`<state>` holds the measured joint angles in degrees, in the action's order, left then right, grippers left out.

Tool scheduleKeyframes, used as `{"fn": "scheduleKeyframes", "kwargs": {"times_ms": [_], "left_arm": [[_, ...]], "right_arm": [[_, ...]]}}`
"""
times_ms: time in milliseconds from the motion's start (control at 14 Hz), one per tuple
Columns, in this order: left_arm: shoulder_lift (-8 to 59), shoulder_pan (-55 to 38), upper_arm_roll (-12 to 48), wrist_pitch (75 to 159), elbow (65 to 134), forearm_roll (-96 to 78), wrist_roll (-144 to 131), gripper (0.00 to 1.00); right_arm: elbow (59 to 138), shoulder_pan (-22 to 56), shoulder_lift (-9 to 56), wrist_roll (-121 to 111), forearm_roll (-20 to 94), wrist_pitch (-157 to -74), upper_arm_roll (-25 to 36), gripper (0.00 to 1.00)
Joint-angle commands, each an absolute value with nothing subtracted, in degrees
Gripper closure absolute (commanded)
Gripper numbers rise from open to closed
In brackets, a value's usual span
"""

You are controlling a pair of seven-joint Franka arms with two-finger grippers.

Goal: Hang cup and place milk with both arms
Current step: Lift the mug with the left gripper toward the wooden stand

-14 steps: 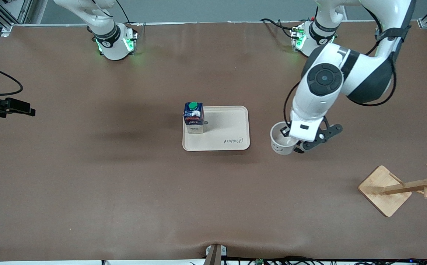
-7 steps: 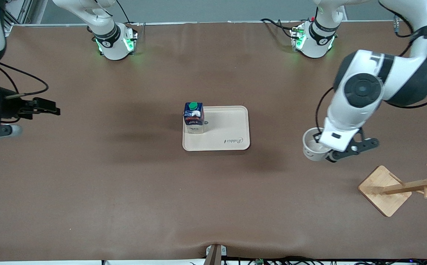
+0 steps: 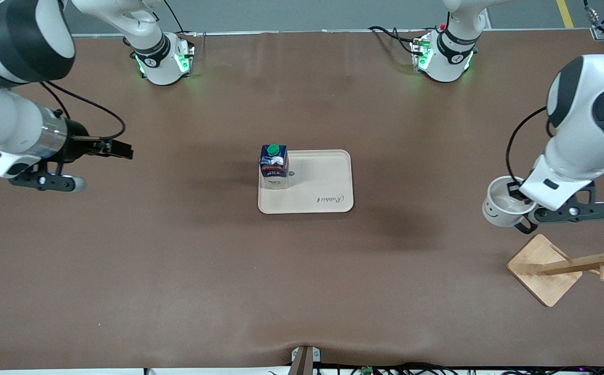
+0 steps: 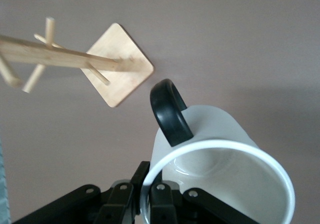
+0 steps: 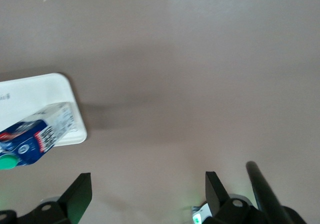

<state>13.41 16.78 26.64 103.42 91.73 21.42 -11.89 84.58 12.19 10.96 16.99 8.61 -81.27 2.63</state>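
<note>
My left gripper (image 3: 521, 202) is shut on the rim of the white cup (image 3: 504, 207) and holds it in the air, over the table beside the base of the wooden rack (image 3: 567, 263). In the left wrist view the fingers (image 4: 162, 204) pinch the cup's wall (image 4: 220, 149), and its black handle (image 4: 170, 111) points toward the rack (image 4: 75, 61). The milk (image 3: 274, 166) stands upright on a corner of the beige tray (image 3: 328, 182). My right gripper (image 3: 119, 151) is open and empty over bare table toward the right arm's end. The milk (image 5: 35, 139) also shows in the right wrist view.
The rack has a square wooden base (image 3: 541, 268) and several pegs, and it stands near the left arm's end, nearer to the front camera than the cup. The tray lies at the table's middle. The brown mat (image 3: 176, 271) covers the table.
My left arm has carried the cup from beside the tray toward the rack. My right arm has swung in over the table toward the middle.
</note>
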Motion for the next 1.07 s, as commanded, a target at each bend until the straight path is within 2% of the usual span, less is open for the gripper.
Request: {"fn": "scheduleKeyframes", "kwargs": {"times_ms": [0, 214, 357, 500, 1000], "left_arm": [[12.92, 19.86, 27.16, 102.48, 89.39, 21.53, -4.24, 1.0], [13.71, 23.28, 27.07, 104.67, 88.51, 20.57, 1.3, 1.0], [13.97, 25.21, 27.07, 106.34, 88.33, 20.3, 5.87, 1.0], [13.97, 26.45, 27.07, 106.61, 88.33, 19.61, 8.69, 1.0], [15.91, 30.4, 26.98, 111.61, 88.24, 18.46, 16.59, 1.0]], "right_arm": [[86.04, 14.93, 10.63, 18.28, 11.16, -83.14, 3.08, 0.0], [89.28, 20.8, 11.07, 19.07, 11.16, -88.92, 3.16, 0.0], [90.7, 25.91, 11.6, 31.74, 11.16, -95.06, 3.08, 0.0], [90.7, 31.53, 14.14, 40.22, 11.25, -97.28, 3.08, 0.0], [90.79, 36.29, 20.03, 49.56, 20.21, -102.82, 3.08, 0.0]]}}
